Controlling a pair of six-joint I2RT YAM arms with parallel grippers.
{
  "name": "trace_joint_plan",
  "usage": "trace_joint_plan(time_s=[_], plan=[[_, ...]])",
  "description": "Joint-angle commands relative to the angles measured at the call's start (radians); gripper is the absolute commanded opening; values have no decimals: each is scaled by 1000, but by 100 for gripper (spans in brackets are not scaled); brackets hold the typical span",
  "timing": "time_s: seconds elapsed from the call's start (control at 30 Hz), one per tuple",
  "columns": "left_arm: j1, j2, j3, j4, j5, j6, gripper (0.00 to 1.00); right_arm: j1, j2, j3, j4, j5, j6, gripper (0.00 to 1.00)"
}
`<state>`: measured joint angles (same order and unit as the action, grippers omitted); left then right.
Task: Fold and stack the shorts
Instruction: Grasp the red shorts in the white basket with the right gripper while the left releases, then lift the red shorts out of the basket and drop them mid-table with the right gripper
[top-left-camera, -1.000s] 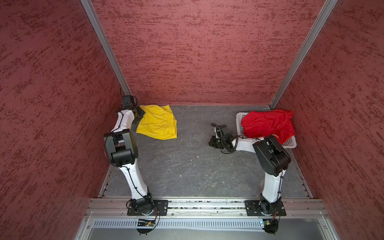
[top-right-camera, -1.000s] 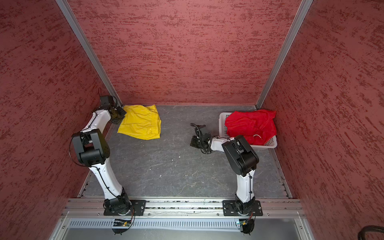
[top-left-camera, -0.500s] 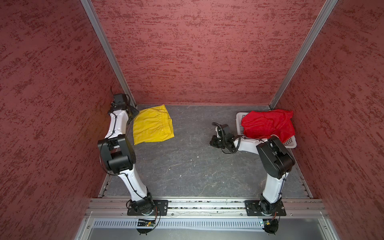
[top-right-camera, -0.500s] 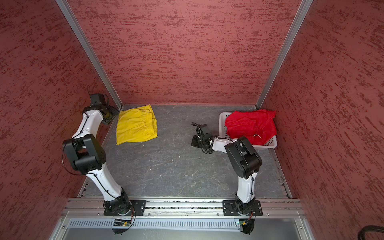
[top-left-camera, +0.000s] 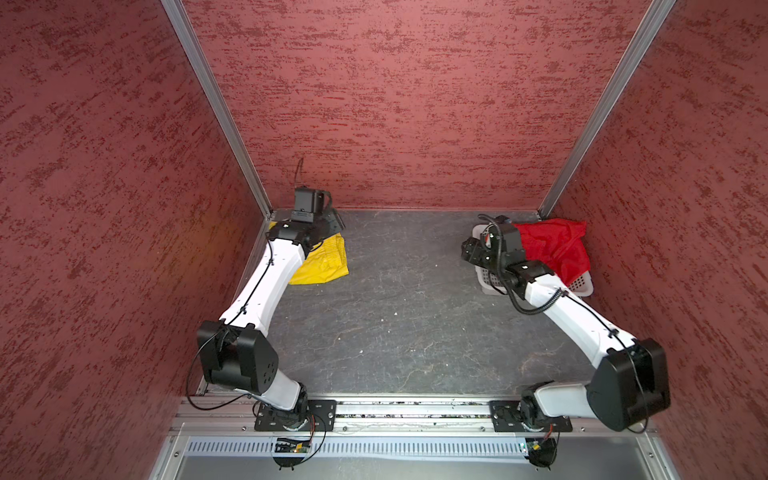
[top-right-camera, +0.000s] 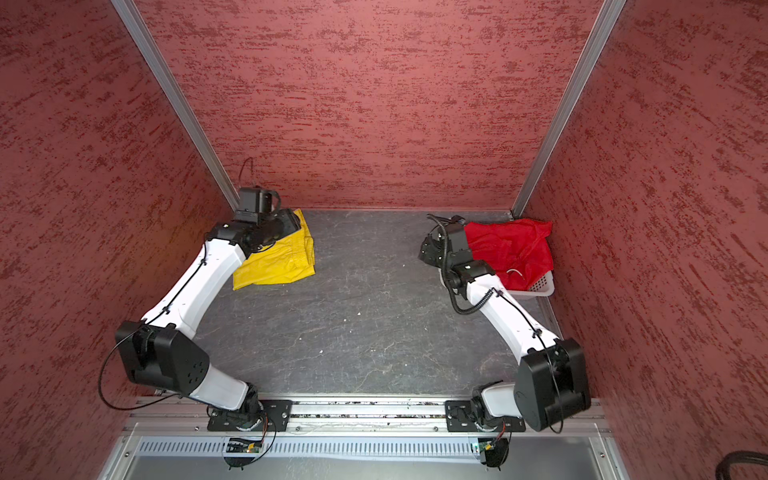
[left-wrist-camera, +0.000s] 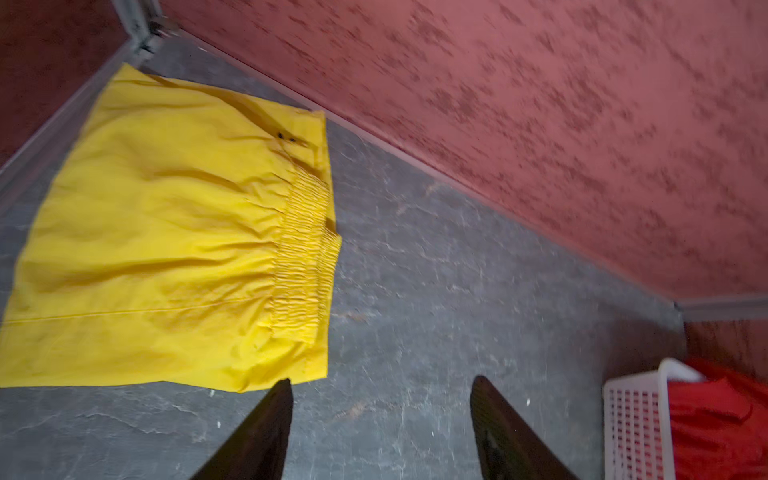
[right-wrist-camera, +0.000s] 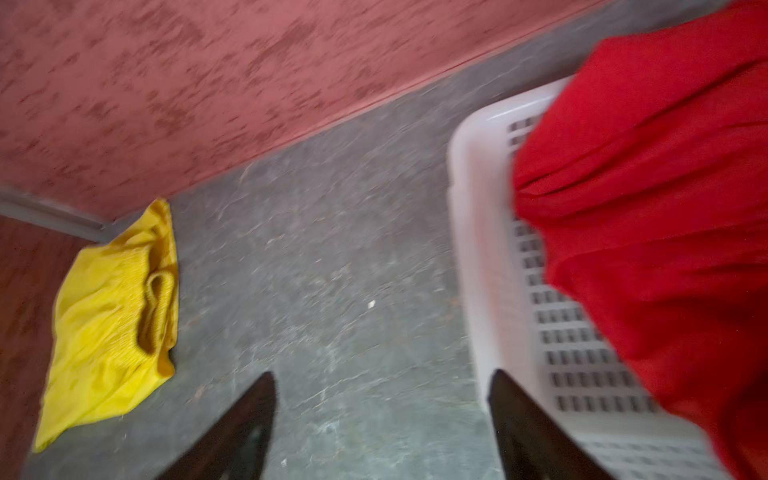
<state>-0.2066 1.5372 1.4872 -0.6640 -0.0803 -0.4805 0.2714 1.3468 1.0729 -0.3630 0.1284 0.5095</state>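
Observation:
The yellow shorts (top-left-camera: 326, 266) (top-right-camera: 278, 262) lie folded flat on the grey floor by the back left corner, elastic waistband (left-wrist-camera: 305, 249) showing. My left gripper (left-wrist-camera: 380, 378) (top-left-camera: 332, 220) hangs above their far edge, open, with only bare floor between its fingers. The red shorts (top-left-camera: 557, 245) (top-right-camera: 511, 249) lie crumpled in and over the white basket (top-left-camera: 582, 289) (right-wrist-camera: 490, 249) at the back right. My right gripper (right-wrist-camera: 382, 372) (top-right-camera: 428, 249) is open and empty, one finger close beside the basket's left wall. The yellow shorts (right-wrist-camera: 108, 324) also show in the right wrist view.
Red textured walls close in the back and both sides; the yellow shorts lie near the left wall's metal rail (left-wrist-camera: 54, 129). Bare grey floor (top-left-camera: 395, 311) spreads between the two garments and toward the front rail (top-left-camera: 415, 409).
Both grippers have gone from shut to open. The left gripper swung from the left wall to over the yellow shorts, which shifted slightly. The right gripper moved back toward the basket.

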Motion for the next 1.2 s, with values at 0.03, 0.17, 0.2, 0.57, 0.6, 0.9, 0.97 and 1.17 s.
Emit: trace_joint_plan(time_s=[0.03,0.17,0.2,0.57,0.6,0.9,0.97,1.17], plan=[[-125,-5,-22,10,-13,99,70,-170,-31,22,-162,133,-37,99],[-179,14,-39,-7,33,114,71,-343,6,7,-200,49,-28,99],[-184,18,-45,-9,39,115,71,-376,16,-8,-193,17,-26,99],[-185,89,-44,-14,104,113,72,-455,274,-102,-16,-189,18,84],[-184,94,-37,-16,112,112,71,-460,285,-110,7,-218,25,74],[-185,93,0,-29,126,107,45,-465,98,6,-46,-201,32,0],[-186,88,-1,-31,130,95,44,-463,20,71,-91,-186,20,0],[-186,74,-6,-35,132,76,44,-426,-97,272,-173,-215,-5,0]])
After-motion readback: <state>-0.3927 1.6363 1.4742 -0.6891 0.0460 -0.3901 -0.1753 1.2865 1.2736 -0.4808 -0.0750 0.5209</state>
